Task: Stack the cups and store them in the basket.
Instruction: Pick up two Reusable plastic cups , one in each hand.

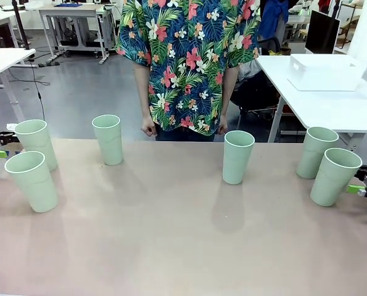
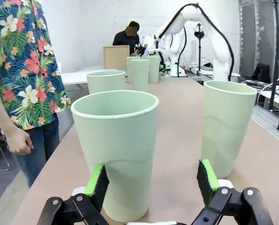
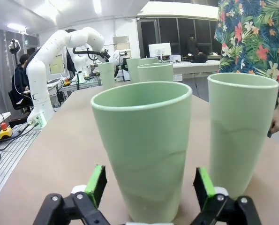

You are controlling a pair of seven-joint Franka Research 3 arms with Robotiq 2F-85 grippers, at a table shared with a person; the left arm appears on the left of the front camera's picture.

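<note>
Cups point(image 1: 237, 157) stand unstacked on the counter point(image 1: 171, 246), well apart from the basket point(image 1: 325, 73). Left hand point(image 2: 151, 180) and right hand point(image 3: 151, 185), both open, each face one; gripping should come next.

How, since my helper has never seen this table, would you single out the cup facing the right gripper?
On the table, look at the robot's right end, where a pair stands close together. It is the cup nearer the robot, ahead of the open right gripper; its neighbour stands farther back, toward the person.

No text, label, brand or number can be read on anything.
</note>
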